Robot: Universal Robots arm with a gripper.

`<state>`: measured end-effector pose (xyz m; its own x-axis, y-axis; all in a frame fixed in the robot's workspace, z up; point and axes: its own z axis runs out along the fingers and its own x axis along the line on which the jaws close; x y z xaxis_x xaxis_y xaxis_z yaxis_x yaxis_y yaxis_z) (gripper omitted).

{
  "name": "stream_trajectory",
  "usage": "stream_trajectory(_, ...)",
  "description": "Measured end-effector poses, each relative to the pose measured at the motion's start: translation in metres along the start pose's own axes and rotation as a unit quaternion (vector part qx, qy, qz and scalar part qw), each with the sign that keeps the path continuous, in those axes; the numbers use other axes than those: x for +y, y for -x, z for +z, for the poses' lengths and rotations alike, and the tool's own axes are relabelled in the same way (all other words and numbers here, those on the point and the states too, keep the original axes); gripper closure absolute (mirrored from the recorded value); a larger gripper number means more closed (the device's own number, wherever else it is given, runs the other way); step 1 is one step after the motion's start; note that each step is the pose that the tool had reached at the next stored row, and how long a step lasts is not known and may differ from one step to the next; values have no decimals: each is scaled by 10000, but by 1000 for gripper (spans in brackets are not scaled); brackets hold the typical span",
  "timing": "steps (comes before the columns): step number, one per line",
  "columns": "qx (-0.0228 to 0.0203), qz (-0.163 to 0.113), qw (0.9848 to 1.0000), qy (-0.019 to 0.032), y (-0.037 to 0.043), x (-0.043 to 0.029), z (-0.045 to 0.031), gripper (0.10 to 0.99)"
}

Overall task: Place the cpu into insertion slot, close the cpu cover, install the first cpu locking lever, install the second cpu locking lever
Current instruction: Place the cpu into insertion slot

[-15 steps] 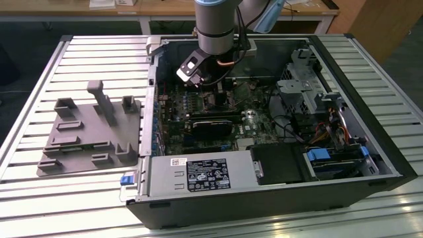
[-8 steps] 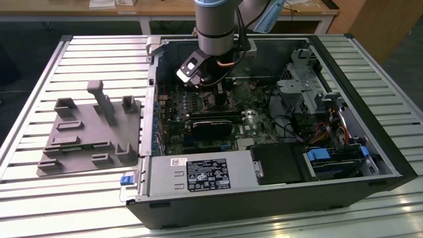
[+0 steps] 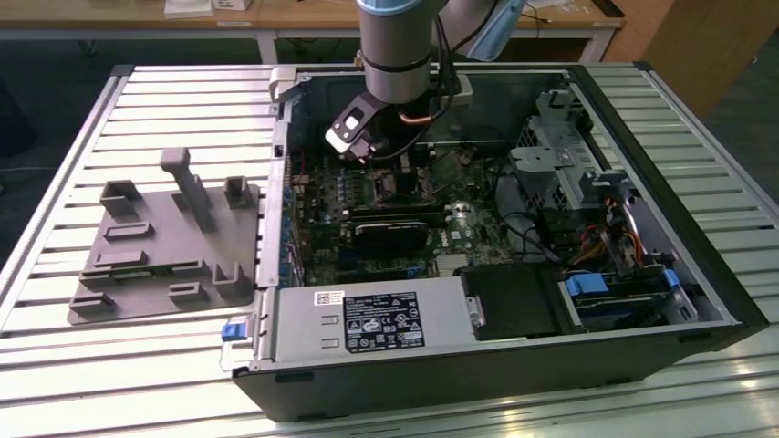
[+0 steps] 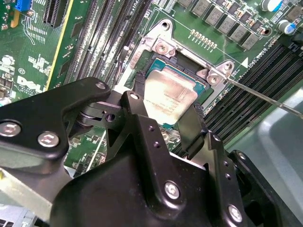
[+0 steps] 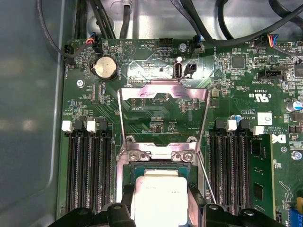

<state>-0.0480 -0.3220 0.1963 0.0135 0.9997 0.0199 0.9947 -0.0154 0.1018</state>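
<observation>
The cpu (image 5: 158, 191) (image 4: 168, 97), a square chip with a dull silver face, lies level over the insertion slot (image 4: 188, 71). My gripper (image 5: 158, 201) (image 4: 166, 109) (image 3: 379, 172) is shut on it, with one black finger (image 4: 135, 106) against each opposite edge. Whether the chip sits fully down in the socket I cannot tell. The cpu cover (image 5: 163, 89), a silvery frame with a large window, stands swung open beyond the socket. Two thin wire locking levers (image 5: 121, 118) (image 5: 207, 182) are raised on either side; one lever (image 4: 265, 97) sticks out past the socket.
Black memory slots (image 5: 87, 170) (image 5: 232, 161) flank the socket closely. A coin battery (image 5: 105, 67) and cables lie beyond the cover. In the case there is a black card (image 3: 389, 228), a power supply (image 3: 347, 319) and a drive cage (image 3: 572, 155). A grey fixture (image 3: 164, 246) lies on the table.
</observation>
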Motion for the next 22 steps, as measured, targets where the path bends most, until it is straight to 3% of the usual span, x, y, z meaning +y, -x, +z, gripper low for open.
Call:
stream_trajectory(13, 12, 1, 10000, 0, 0, 2, 8, 557)
stream_trajectory(16, 12, 1, 10000, 0, 0, 2, 8, 541)
stream_trajectory(17, 12, 1, 10000, 0, 0, 2, 8, 478)
stream_trajectory(22, 12, 1, 10000, 0, 0, 4, -9, 478)
